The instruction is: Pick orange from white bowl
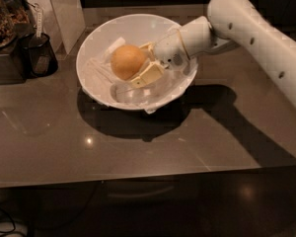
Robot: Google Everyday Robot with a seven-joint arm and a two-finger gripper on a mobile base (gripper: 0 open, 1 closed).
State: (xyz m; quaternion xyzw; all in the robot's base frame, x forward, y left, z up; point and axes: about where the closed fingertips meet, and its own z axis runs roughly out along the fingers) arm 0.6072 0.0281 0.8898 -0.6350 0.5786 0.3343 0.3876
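The orange (pixel 127 61) sits inside the white bowl (pixel 96 43), left of centre, over the crumpled white cloth lining (pixel 96 75). My gripper (pixel 140 63) reaches into the bowl from the right, at the end of the white arm (pixel 246 28). Its two cream fingers straddle the orange's right side, one above (pixel 147 47) and one below (pixel 148 74), and press against the peel. The bowl stands on the dark glossy table (pixel 138 147) and casts a shadow in front.
A dark cup (pixel 38 56) stands left of the bowl, beside a container of snacks (pixel 1 14) at the far left. A pale upright panel (pixel 64 9) stands behind. The table's front edge (pixel 138 181) runs across the lower view.
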